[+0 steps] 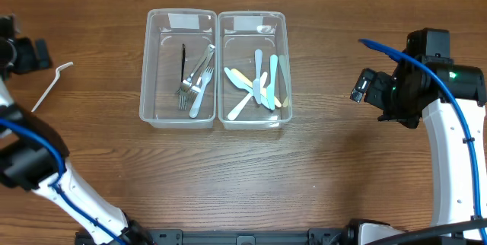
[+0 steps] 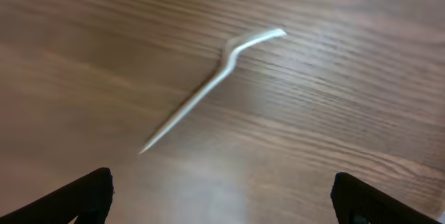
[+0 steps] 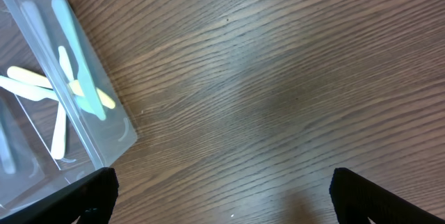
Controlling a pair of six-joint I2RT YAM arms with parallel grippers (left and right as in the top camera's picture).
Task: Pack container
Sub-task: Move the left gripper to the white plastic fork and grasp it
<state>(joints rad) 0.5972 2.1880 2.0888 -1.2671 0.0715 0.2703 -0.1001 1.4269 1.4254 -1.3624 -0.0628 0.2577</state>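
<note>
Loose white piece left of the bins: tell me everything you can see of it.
The white piece is a thin, pale, plastic-looking stem, straight for most of its length, with a kinked end pointing away from the robot. It lies diagonally on the table, apart from the left bin, and nothing else touches it. What kind of utensil it is can't be told.

Nothing legible is found anywhere. A pale label (image 1: 190,21) on the left container (image 1: 143,85) and a second label (image 1: 256,23) on the right container (image 1: 288,85) cannot be read.

Left end effector (image 1: 34,53) cut by frame edge; white utensil (image 2: 208,88) blurred.
</note>
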